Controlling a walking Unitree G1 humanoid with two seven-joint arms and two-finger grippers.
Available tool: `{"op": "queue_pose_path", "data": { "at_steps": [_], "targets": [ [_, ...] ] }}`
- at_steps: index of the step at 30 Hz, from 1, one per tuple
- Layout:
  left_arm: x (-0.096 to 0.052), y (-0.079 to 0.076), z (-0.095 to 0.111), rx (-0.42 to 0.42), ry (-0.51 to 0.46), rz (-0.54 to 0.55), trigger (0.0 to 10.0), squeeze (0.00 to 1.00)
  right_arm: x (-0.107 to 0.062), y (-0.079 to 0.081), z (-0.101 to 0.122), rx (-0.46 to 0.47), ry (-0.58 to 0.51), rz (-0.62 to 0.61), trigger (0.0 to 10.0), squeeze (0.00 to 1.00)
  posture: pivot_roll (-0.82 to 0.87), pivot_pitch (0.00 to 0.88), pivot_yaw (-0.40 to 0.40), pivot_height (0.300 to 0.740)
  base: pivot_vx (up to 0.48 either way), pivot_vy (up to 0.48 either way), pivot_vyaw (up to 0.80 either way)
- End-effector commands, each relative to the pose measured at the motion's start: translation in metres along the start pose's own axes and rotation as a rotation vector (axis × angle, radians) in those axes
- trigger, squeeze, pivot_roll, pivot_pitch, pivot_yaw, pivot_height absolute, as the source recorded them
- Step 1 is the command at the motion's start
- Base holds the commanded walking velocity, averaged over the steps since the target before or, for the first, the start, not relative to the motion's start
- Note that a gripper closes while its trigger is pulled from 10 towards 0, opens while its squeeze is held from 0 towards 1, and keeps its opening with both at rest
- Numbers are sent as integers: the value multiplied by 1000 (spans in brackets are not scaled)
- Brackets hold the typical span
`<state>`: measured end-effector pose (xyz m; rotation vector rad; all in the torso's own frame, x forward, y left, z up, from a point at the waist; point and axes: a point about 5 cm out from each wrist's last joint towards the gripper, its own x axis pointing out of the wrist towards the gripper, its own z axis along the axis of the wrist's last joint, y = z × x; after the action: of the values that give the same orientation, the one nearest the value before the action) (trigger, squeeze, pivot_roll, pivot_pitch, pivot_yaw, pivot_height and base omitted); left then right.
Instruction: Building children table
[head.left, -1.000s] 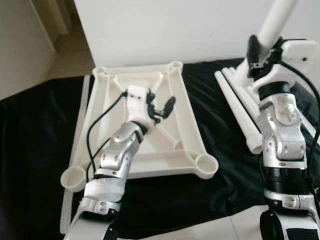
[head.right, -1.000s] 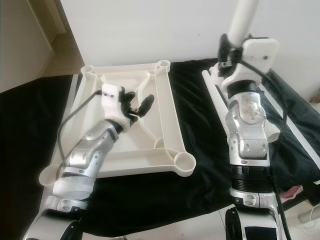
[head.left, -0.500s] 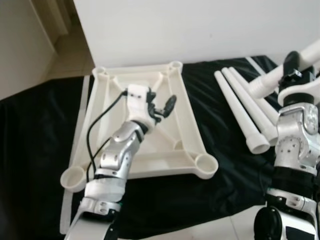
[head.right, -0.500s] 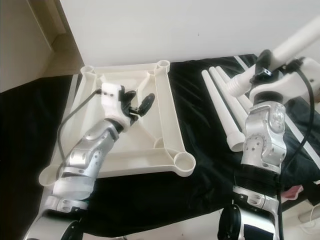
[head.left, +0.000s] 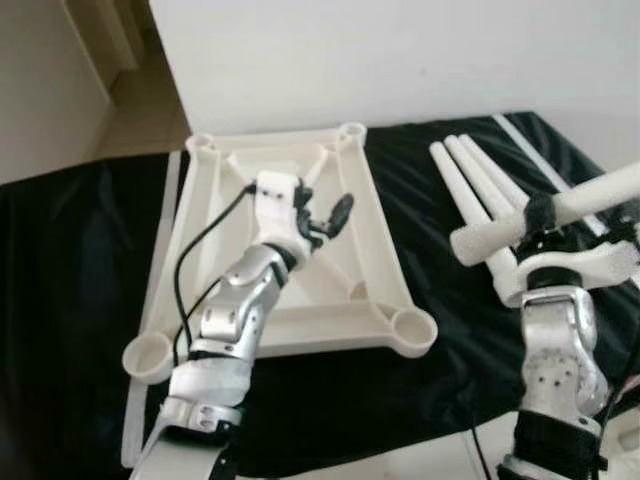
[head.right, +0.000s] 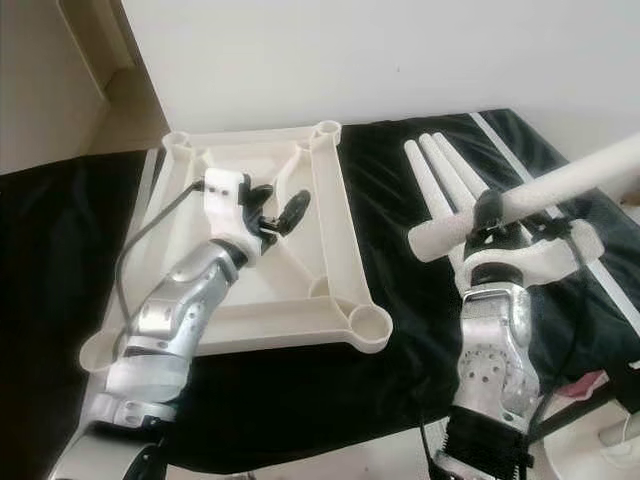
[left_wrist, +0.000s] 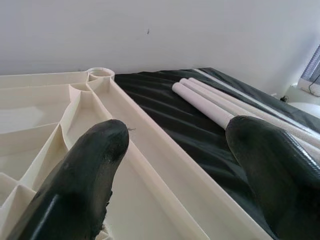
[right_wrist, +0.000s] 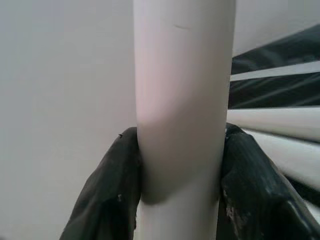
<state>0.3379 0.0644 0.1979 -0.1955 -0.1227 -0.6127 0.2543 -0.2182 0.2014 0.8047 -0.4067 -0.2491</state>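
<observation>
- Right gripper (head.right: 487, 228) clamped on leg (head.right: 540, 192), held level above cloth's (head.left: 60, 260) right edge.
- Left gripper (head.left: 322, 215) spread over tabletop (head.left: 385, 265).
- Risk: long overhang twisting leg loose, missing corner socket (head.left: 410, 326).

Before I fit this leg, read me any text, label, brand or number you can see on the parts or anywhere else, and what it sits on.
None: no readable text in any view.
Upturned tabletop: plain white plastic, no marking.
Table leg held in the right gripper: plain white.
Spare legs on the black cloth: plain.
Left gripper: open, no label.
</observation>
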Motion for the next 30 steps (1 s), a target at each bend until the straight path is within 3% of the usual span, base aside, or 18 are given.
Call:
{"op": "queue_pose_path", "data": {
  "at_steps": [1,5,8,15,20,22,30],
  "targets": [
    [0,-6,-3,-13,18,-61,10000,0,-27,-4,1,9,52,14,10000,0,-98,20,54,740,0,0,0],
    [1,-6,-3,-12,21,-65,10000,0,-33,-6,2,10,59,15,10000,0,-104,24,57,740,0,0,0],
    [2,-7,-4,-10,28,-75,10000,0,-54,-12,2,31,81,-29,10000,0,-113,31,63,740,0,0,0],
    [2,-8,-4,-11,31,-78,10000,0,-58,-7,-2,41,94,-17,10000,0,-115,31,66,740,0,0,0],
    [2,-7,-4,-6,30,-76,10000,0,-54,-2,1,4,97,33,10000,0,-105,29,58,740,0,0,0],
    [2,-5,-3,-4,25,-66,10000,0,-46,3,4,-71,91,94,10000,0,-102,27,56,740,0,0,0],
    [1,-9,-5,3,30,-86,10000,0,-20,21,2,-84,73,189,10000,0,-96,20,50,740,0,0,0]
  ]
}}
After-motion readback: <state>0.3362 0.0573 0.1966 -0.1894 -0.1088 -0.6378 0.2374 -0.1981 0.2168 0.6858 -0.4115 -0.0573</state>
